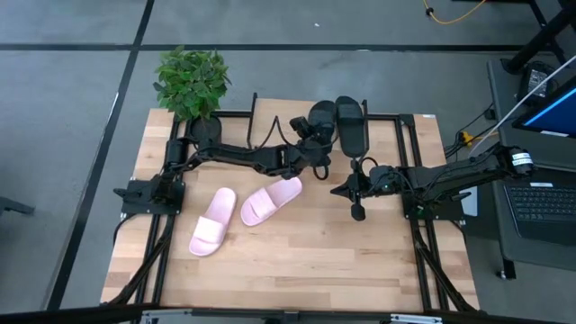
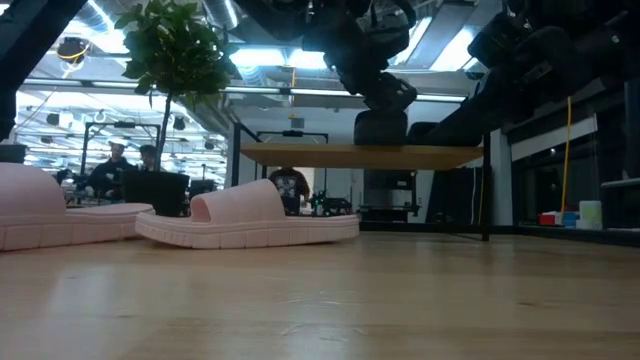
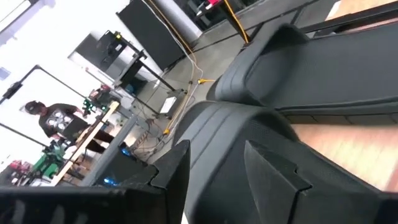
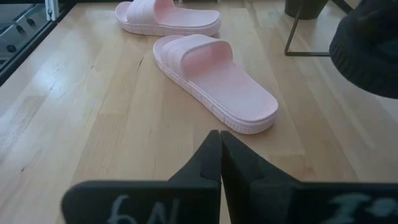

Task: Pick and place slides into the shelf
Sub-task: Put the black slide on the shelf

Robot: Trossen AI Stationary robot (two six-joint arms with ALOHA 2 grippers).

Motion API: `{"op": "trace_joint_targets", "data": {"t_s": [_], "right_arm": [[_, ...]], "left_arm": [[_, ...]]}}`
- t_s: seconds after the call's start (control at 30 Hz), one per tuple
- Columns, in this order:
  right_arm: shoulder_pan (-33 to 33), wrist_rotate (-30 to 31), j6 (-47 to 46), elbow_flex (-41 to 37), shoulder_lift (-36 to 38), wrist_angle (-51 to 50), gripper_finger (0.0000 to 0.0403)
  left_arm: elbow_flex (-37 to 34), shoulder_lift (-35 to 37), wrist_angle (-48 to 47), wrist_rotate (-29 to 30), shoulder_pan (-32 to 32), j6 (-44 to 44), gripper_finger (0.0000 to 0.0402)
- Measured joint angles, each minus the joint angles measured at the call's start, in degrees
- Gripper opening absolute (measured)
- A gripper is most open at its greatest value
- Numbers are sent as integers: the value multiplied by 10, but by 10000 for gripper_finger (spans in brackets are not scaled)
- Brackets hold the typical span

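With jaws spread, the left gripper [image 1: 317,135] is positioned at one black slide [image 1: 321,118] on the shelf [image 2: 300,156] beside the other black slide [image 1: 350,123], apparently for seating it, while the right gripper [image 1: 357,211] is kept pressed shut near the two pink slides [image 1: 270,201] waiting on the table [image 1: 306,270].

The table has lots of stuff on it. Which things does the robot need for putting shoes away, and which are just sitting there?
For the job:
- two pink slides on the table
- two black slides up on the shelf
- left gripper, open around one black slide
- right gripper, shut, empty

Just there:
- potted plant
- laptop
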State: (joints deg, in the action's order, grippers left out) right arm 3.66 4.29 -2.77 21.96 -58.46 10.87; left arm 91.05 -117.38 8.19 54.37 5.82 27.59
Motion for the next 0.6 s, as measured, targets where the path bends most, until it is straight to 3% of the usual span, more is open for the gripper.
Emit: {"op": "trace_joint_targets", "data": {"t_s": [0.43, 0.6], "right_arm": [[0, 0, 1, 0, 0, 0, 4], [0, 0, 1, 0, 0, 0, 4]], "left_arm": [[0, 1, 0, -17, 31, 4, 146], [0, 1, 5, -15, 22, 63, 146]]}}
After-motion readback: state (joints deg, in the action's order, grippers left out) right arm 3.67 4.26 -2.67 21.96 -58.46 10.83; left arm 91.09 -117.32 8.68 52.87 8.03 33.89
